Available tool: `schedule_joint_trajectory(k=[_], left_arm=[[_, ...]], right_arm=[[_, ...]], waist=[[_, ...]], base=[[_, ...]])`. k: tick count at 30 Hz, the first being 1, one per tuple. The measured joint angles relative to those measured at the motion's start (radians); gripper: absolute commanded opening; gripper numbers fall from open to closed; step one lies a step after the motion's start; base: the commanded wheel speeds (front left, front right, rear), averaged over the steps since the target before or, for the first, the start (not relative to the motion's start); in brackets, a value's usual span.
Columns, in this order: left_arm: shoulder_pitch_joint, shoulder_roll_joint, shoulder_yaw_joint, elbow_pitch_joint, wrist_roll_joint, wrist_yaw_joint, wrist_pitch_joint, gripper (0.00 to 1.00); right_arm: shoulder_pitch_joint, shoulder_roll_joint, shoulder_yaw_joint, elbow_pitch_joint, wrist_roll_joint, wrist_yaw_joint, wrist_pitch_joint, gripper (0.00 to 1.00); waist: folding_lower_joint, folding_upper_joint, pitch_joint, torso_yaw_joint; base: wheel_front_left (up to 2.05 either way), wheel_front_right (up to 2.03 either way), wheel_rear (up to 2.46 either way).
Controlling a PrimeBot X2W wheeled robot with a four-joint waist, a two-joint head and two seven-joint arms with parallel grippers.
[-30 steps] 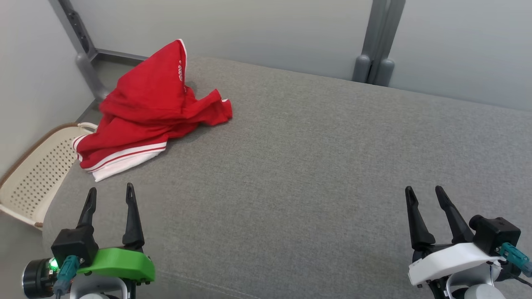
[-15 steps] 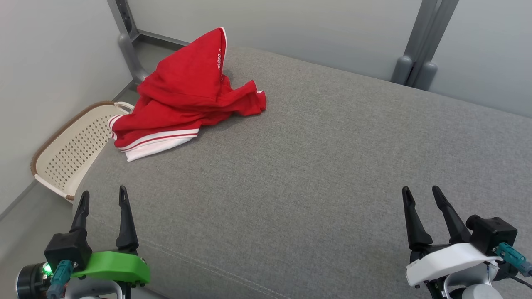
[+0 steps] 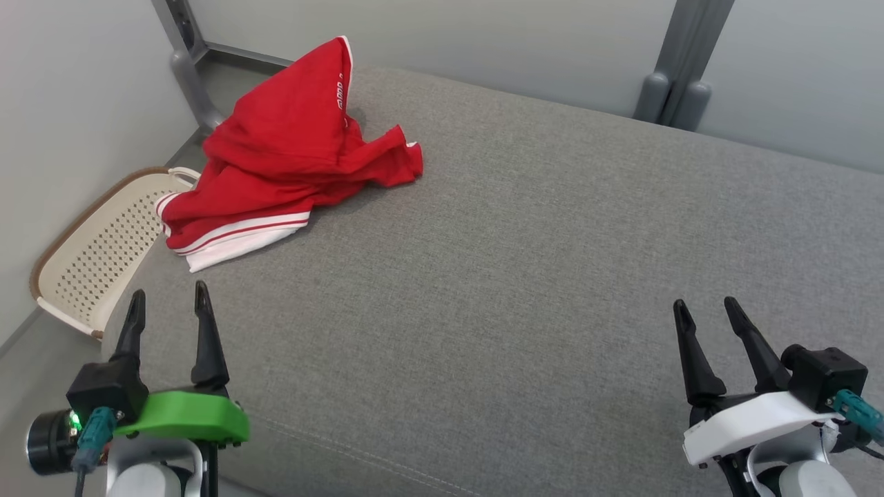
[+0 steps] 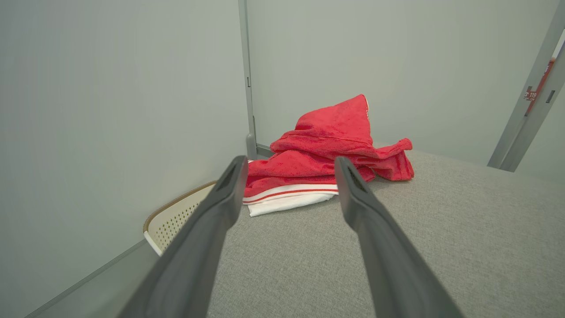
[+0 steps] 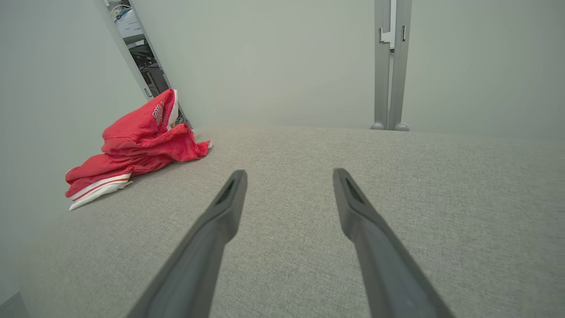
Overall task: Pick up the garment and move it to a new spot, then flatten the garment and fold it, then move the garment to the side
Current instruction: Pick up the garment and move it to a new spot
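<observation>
Garment, red, white-striped hem: crumpled heap at far-left corner of grey padded surface, beside basket. Left gripper and right gripper: fingers spread, empty, well short of it. Advised: left reaches, pinches raised peak, lifts clear of the edge. Left wrist view frames the heap between its fingers; right wrist view shows its lettering.

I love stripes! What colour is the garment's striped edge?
Striped edge: white with a thin red stripe. Clearest in the left wrist view.

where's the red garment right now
In the head view the red garment lies crumpled at the far left corner of the grey cushion, by the cream basket.
</observation>
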Motion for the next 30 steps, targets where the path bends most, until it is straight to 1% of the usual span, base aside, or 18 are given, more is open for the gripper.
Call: schedule_joint_trajectory(k=[6, 11, 13, 19, 23, 28, 30], left_arm=[[-0.131, 0.016, 0.026, 0.026, -0.021, -0.012, -0.010, 1.00], [-0.282, 0.032, 0.042, 0.055, -0.031, -0.022, -0.013, 1.00], [-0.343, 0.038, 0.051, 0.068, -0.037, -0.026, -0.014, 1.00], [-0.526, 0.080, 0.060, 0.143, -0.041, -0.044, -0.004, 1.00], [-0.628, 0.111, 0.081, 0.196, -0.057, -0.053, 0.006, 1.00], [-0.743, 0.157, 0.094, 0.296, -0.068, -0.071, 0.034, 1.00], [-0.779, 0.166, 0.100, 0.341, -0.075, -0.073, 0.039, 1.00]], right_arm=[[-0.020, -0.047, -0.020, -0.043, -0.006, 0.000, 0.028, 1.00], [-0.051, -0.107, -0.050, -0.106, -0.010, 0.000, 0.053, 1.00], [-0.059, -0.129, -0.069, -0.128, -0.010, 0.000, 0.062, 1.00], [-0.073, -0.186, -0.146, -0.188, -0.004, 0.000, 0.074, 1.00], [-0.075, -0.207, -0.185, -0.226, 0.004, 0.000, 0.077, 1.00], [-0.079, -0.218, -0.230, -0.263, 0.013, 0.000, 0.078, 1.00], [-0.083, -0.223, -0.238, -0.269, 0.017, 0.000, 0.077, 1.00]], waist=[[0.0000, 0.0000, 0.049, -0.042], [0.0000, 0.0000, 0.113, -0.091], [-0.0001, 0.0000, 0.141, -0.111], [0.0000, 0.0000, 0.242, -0.181], [0.0000, 0.0000, 0.307, -0.222], [0.0000, 0.0000, 0.396, -0.269], [0.0000, 0.0000, 0.428, -0.285]], base=[[0.00, 0.00, 0.00], [0.00, 0.00, 0.00], [0.00, 0.00, 0.00], [0.00, 0.00, 0.00], [0.00, 0.00, 0.00], [0.00, 0.00, 0.00], [0.00, 0.00, 0.00]])
